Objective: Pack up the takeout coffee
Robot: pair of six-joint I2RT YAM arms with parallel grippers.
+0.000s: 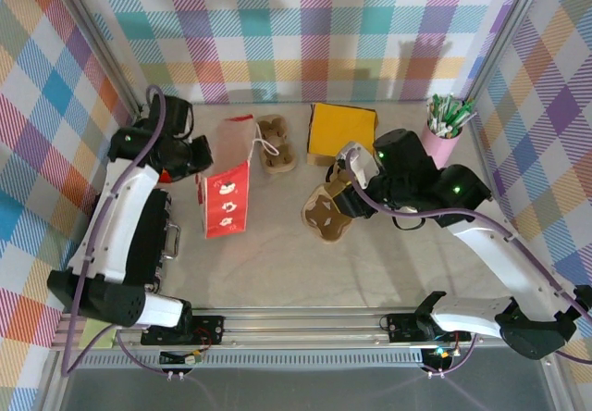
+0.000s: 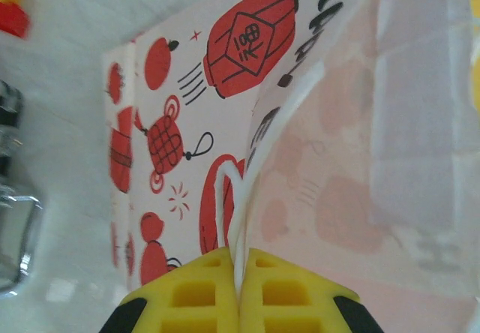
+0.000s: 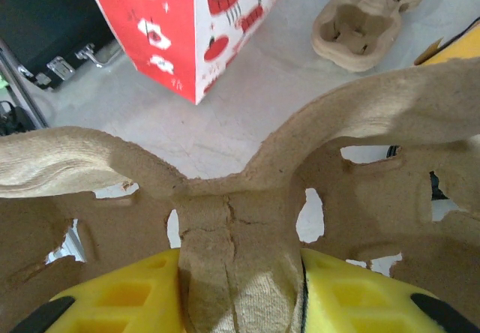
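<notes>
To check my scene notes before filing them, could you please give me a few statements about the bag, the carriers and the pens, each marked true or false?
1. The left pincer is shut on the white cord handle of the paper bag. True.
2. The right pincer holds nothing. False: it grips the middle rib of a brown cup carrier.
3. A second carrier lies free on the table near the bag. True.
4. The pink pen cup lies tipped over beside the bag. False: it stands upright at the far right corner.
</notes>
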